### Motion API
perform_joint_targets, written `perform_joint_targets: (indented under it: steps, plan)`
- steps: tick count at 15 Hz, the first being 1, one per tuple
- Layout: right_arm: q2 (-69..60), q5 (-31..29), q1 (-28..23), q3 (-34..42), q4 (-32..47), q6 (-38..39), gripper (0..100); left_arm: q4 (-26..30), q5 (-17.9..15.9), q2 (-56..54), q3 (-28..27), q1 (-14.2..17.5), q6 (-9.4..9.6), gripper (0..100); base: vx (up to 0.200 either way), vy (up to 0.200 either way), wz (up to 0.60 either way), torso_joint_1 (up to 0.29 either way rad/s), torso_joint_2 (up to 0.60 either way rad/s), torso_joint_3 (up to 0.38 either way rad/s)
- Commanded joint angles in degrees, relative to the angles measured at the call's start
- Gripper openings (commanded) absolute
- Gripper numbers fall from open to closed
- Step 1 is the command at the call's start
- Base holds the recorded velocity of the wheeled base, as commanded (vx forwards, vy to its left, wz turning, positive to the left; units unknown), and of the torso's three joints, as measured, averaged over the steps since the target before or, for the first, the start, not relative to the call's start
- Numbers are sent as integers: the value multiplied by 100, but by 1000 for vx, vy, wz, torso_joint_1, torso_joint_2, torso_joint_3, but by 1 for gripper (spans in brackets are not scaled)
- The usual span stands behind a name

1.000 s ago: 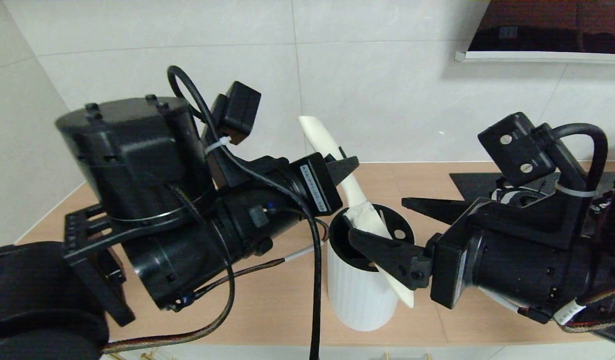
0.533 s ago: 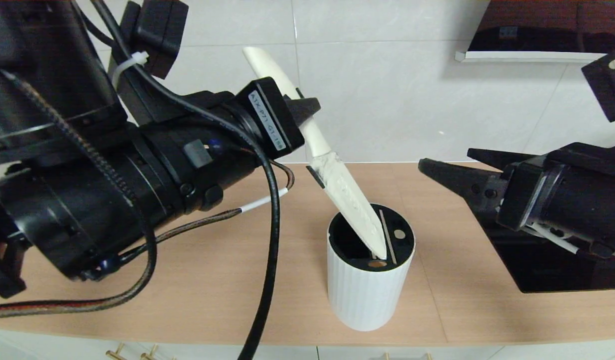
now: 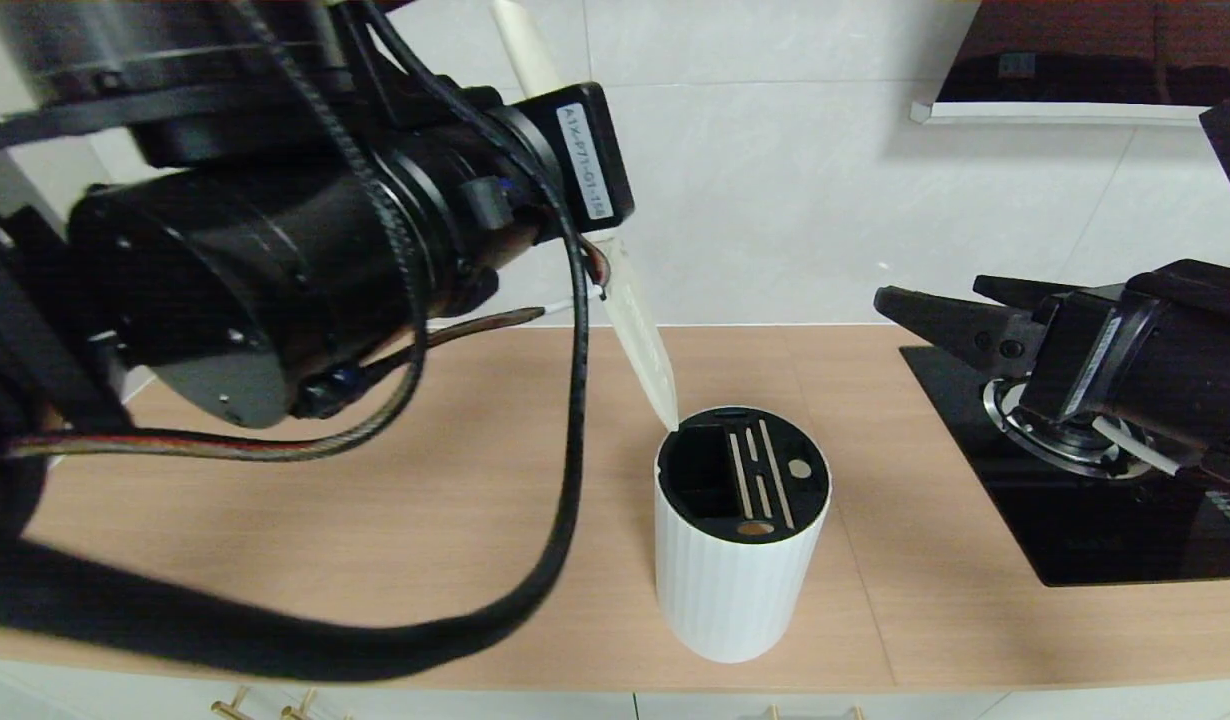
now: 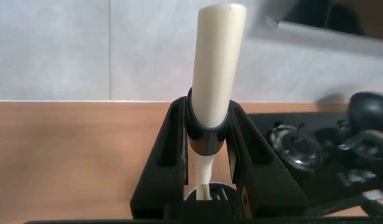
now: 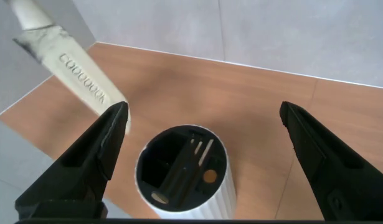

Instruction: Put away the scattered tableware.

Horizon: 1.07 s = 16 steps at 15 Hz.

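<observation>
Left gripper (image 4: pixel 207 127) pinches the knife (image 3: pixel 640 335), right gripper (image 5: pixel 203 112) gapes; the tip below those pinching fingers could snag the holder's (image 3: pixel 735 580) rim, tipping it.

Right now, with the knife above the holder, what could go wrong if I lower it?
1. The knife tip is by the rim of the holder, not over the slots; lowering could strike the rim and tip the holder.
2. The blade hangs tilted in the left claw, so it may jam in a slot.
3. The right claw is open and apart from the holder, so nothing steadies it.
</observation>
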Motion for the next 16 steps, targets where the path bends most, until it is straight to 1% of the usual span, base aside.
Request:
perform_joint_targets:
  steps: [1,3,4,5,8,13,14,16]
  plan:
    - [27,-2,-35,0,-4,4,100,6,95,470,-197,-246,17,0,0,0,0,0,0,0]
    - [54,-2,-114,0,-4,4,100,15,350,734,-435,-308,25,0,0,0,0,0,0,0]
    - [63,-2,-123,0,-4,4,100,6,464,848,-461,-317,43,0,0,0,0,0,0,0]
    - [71,-2,-123,0,-4,4,100,-3,499,910,-470,-317,43,0,0,0,0,0,0,0]
    - [80,-2,-123,9,-4,4,100,-3,508,989,-461,-317,43,0,0,0,0,0,0,0]
    - [89,16,-123,17,-4,4,100,50,543,1068,-364,-457,43,0,0,0,0,0,0,0]
    - [115,25,-123,17,-4,4,100,129,578,1086,-329,-492,43,0,0,0,0,0,0,0]
    - [115,34,-123,26,-4,4,100,129,622,1156,-320,-501,43,0,0,0,0,0,0,0]
